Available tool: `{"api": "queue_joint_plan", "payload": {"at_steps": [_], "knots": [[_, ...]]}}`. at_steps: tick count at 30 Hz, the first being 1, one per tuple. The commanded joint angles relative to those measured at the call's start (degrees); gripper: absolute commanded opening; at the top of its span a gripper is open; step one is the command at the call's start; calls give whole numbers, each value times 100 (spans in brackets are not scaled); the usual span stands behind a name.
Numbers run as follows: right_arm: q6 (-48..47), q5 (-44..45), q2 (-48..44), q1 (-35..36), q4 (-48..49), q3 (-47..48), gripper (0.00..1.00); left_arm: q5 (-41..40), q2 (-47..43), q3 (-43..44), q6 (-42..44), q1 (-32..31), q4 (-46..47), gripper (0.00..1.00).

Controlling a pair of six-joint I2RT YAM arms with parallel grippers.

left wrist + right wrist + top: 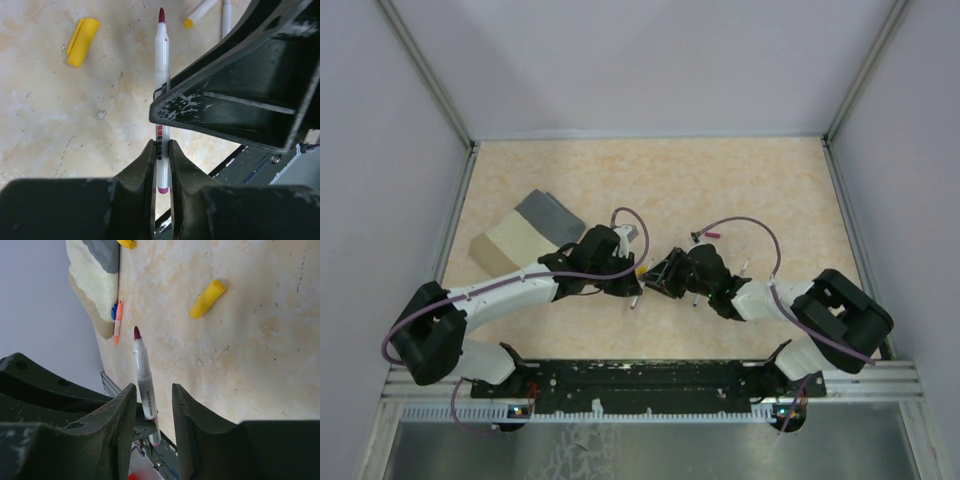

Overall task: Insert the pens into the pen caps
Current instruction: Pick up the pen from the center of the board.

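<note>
The left claw (161,148) is squeezed tight on a white pen (161,55). It holds the pen near its pink back end, and the dark red tip sticks out past the claw. The right claw (153,389) has its two fingers spread apart, one on each side of the same pen. The two claws meet over the middle of the surface (720,180), a bit toward the near edge. A yellow cap (82,41) lies flat on the surface, apart from the held pen. A yellow-tipped pen (200,12) lies further off, with a plain pen (226,15) just beside it. A beige box (525,235) with a grey lid sits near the left edge, and an orange pen (117,325) lies just beside it.
</note>
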Motion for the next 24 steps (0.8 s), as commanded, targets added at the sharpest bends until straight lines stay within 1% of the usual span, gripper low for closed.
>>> {"api": "queue_joint_plan", "payload": {"at_steps": [1, 3, 4, 7, 10, 14, 16, 24], "knots": [[121, -163, 193, 94, 597, 237, 29, 185, -159, -18, -33, -22, 208, 17], [119, -160, 221, 94, 635, 231, 15, 184, -146, -12, -32, -20, 207, 17], [114, -173, 224, 100, 643, 229, 12, 191, -143, -18, -33, -20, 216, 17], [103, -180, 215, 95, 651, 221, 4, 216, -112, -40, -32, -20, 242, 18], [103, -205, 193, 94, 698, 215, 0, 258, -52, -53, -12, -20, 264, 24], [98, -292, 142, 94, 850, 220, 0, 287, 14, -69, -5, -21, 300, 34], [97, -357, 121, 94, 906, 230, 0, 293, 57, -70, 7, -19, 310, 36], [199, -501, 19, 94, 1282, 127, 0, 305, 256, 18, 52, -21, 296, 35]]}}
